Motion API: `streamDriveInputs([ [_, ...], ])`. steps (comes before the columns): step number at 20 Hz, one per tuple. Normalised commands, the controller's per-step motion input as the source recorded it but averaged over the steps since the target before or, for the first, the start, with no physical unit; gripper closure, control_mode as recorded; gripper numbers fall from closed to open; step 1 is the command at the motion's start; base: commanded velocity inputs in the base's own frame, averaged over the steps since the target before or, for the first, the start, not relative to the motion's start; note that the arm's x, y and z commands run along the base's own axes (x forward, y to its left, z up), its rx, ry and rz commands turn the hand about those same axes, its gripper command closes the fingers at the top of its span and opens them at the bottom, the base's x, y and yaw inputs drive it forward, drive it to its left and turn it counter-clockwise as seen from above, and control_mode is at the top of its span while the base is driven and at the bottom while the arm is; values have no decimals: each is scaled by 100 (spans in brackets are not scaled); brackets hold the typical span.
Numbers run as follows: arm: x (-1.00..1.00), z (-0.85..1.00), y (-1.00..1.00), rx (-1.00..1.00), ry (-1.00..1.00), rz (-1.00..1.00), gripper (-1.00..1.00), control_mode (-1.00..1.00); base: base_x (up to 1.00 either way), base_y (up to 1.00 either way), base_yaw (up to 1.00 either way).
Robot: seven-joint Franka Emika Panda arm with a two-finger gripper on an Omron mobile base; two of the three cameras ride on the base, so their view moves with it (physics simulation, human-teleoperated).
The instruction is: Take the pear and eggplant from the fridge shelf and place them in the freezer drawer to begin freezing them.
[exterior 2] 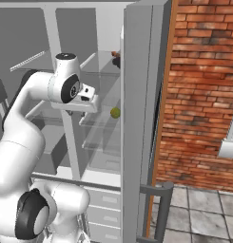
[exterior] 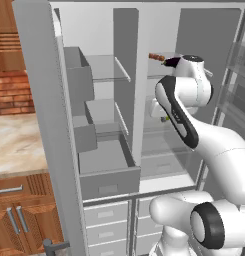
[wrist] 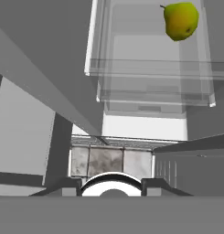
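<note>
The gripper (wrist: 112,188) shows in the hand view as two small dark finger tips (wrist: 70,186) low in the frame, spread well apart, with nothing between them. The gripper looks down past the fridge shelves toward a strip of tiled floor (wrist: 106,161) below the fridge.

The pear (wrist: 180,20), yellow-green with a short stem, lies on a clear glass shelf (wrist: 150,68) near the shelf's front edge, well apart from the finger tips. In the right base view the pear (exterior 2: 115,113) sits just beyond the white hand (exterior 2: 87,97), close to it but not touching, beside the edge of the open fridge door (exterior 2: 139,118).

On the shelf above, toward its back, lies a reddish-brown skewer-like item (exterior: 157,57). A dark shape next to it (exterior: 172,62), partly hidden behind the arm's upper joint, may be the eggplant; it is too covered to tell for sure.

The freezer drawer (exterior: 109,175), a wide grey box with a flat front panel and a small recessed handle, stands pulled out in the left compartment of the fridge, lower than the pear's shelf. Its inside appears bare. Below it sit pale lower drawers (exterior: 106,215). Small grey door bins (exterior: 78,75) hang on the left door.

The arm (exterior: 194,130) rises from the base and bends into the right compartment.
</note>
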Motion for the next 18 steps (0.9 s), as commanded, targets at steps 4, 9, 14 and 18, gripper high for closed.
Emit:
streamDriveInputs([
  [4, -9, -6, 4, -2, -7, 0, -100, -100, 0, 0, 0],
  [9, -11, 0, -18, 0, -5, 0, -100, -100, 0, 0, 0],
  [14, -41, 8, -13, -3, -44, 0, -100, -100, 0, 0, 0],
  [18, -45, 78, 0, -5, -75, 0, -100, -100, 0, 0, 0],
])
